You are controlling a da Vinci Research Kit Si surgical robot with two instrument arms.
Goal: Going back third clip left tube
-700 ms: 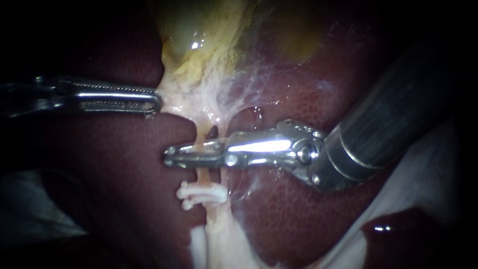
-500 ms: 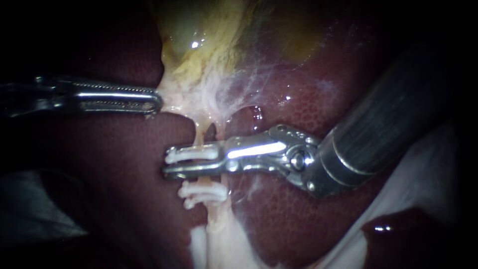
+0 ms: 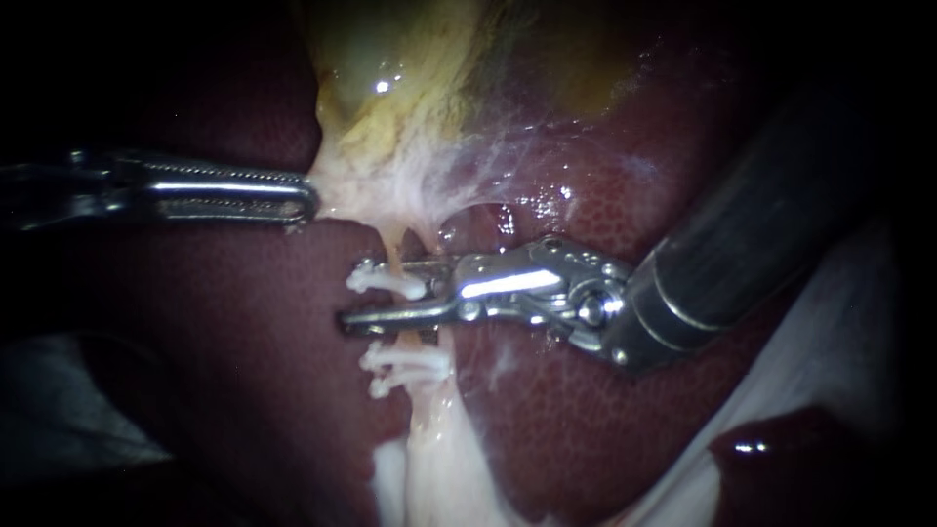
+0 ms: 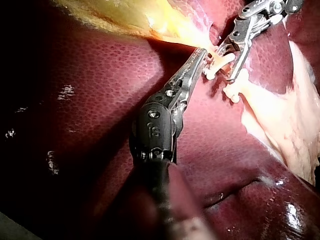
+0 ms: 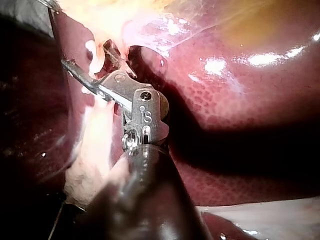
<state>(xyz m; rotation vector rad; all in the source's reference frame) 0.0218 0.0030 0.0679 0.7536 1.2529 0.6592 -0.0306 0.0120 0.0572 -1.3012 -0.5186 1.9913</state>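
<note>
My right instrument (image 3: 376, 293) comes in from the right, its jaws open on either side of the left tube (image 3: 394, 252). A white clip (image 3: 387, 281) sits shut on that tube between the jaws, just under the upper one. More white clips (image 3: 405, 369) grip the tube lower down. My left instrument (image 3: 308, 200) is shut on pale tissue (image 3: 342, 195) at the gallbladder's neck and holds it taut. In the left wrist view the left instrument (image 4: 200, 52) meets that tissue, with the clip (image 4: 220, 62) ahead of it. The right wrist view shows the right instrument (image 5: 87, 60) by the clip (image 5: 92, 52).
Dark red liver (image 3: 244, 322) lies all around the tube. The yellowish gallbladder (image 3: 410, 88) sits above. Pale tissue (image 3: 830, 332) lies at the lower right, under the right instrument's thick dark shaft (image 3: 761, 234).
The right instrument's jaws have opened and left a white clip shut on the tube. Its tip has drawn back slightly to the right. The left instrument has stayed put.
</note>
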